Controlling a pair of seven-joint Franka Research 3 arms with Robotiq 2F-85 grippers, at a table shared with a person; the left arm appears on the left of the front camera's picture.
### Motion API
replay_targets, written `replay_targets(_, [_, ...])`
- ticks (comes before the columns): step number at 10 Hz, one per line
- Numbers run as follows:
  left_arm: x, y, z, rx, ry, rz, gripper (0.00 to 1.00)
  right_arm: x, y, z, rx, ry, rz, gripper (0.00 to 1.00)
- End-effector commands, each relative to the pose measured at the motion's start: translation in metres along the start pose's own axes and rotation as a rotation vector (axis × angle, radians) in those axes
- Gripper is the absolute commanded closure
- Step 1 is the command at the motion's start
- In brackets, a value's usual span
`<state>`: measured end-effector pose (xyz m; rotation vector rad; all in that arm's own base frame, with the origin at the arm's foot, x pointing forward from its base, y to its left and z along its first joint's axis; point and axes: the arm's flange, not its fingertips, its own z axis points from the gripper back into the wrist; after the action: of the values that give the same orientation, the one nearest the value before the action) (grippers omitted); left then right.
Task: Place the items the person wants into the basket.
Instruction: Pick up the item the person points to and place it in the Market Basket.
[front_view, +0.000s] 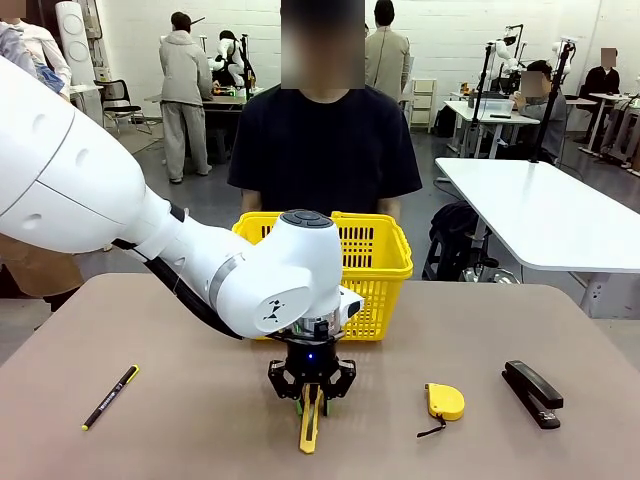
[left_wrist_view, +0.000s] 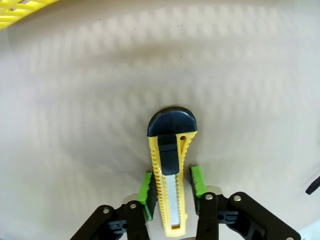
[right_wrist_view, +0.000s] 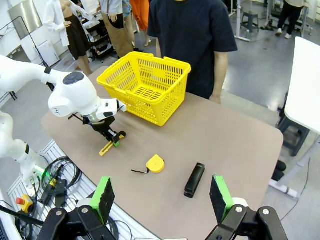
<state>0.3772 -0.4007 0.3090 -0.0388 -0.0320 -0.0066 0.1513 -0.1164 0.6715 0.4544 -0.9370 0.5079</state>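
The brown table (front_view: 560, 340) fills the lower half of the front view, and at its far edge, top centre, stands the person (front_view: 325, 150) in a dark T-shirt. Just in front of them, centre frame, the yellow basket (front_view: 375, 265) sits on the tabletop. The white left arm sweeps in from the left, with the left gripper (front_view: 311, 402) pointing straight down at lower centre. Its jaws are narrow, green pads either side of the yellow-and-black utility knife (front_view: 309, 428) lying flat there. Clamped or just hugging it, can't tell. At the bottom edge of the right wrist view, the right gripper (right_wrist_view: 161, 197) gapes wide. Lower right: black stapler (front_view: 532, 393), then yellow tape measure (front_view: 444, 401). Lower left: the thin pen (front_view: 110, 398).
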Motion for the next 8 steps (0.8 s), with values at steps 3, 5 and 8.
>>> replay_targets(3, [-0.001, -0.001, -0.006, 0.009, -0.008, 0.017, 1.0, 0.0, 0.0, -0.001, -0.005, 0.015, -0.009, 0.0])
replay_targets(5, [-0.001, 0.0, -0.006, 0.017, -0.006, 0.017, 1.0, 0.0, 0.0, -0.001, -0.005, 0.015, -0.009, 0.0])
replay_targets(8, [-0.014, -0.002, 0.053, 0.07, -0.018, -0.014, 1.0, 0.0, 0.0, -0.001, -0.005, 0.015, -0.009, 0.0])
